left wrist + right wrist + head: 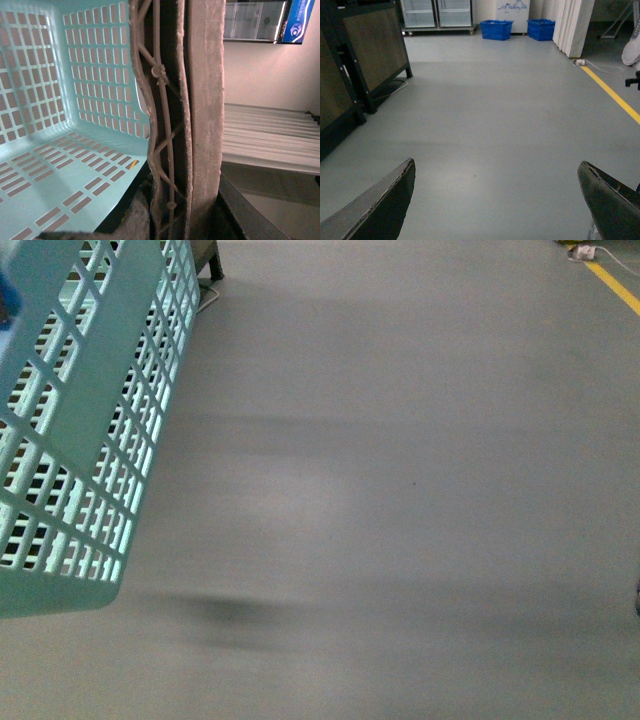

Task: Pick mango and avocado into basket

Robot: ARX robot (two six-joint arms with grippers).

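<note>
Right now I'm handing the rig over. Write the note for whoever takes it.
Left pincer: looks shut on the basket, which hangs off the floor at the robot's left.
Right pincer: open, empty, over the floor.
Mango, avocado: in no view; the visible part of the basket holds no fruit.
Done: nothing loaded, as far as shown.
Left: find both fruits and put them in the basket.

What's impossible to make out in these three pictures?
1. Mango and avocado: they appear in no view, so where they lie is unknown.
2. Basket: front view, motion-blurred and cut off by the left edge.
3. Basket's whole inside: left wrist view, partly hidden behind the pincer's brown fingers.
</note>
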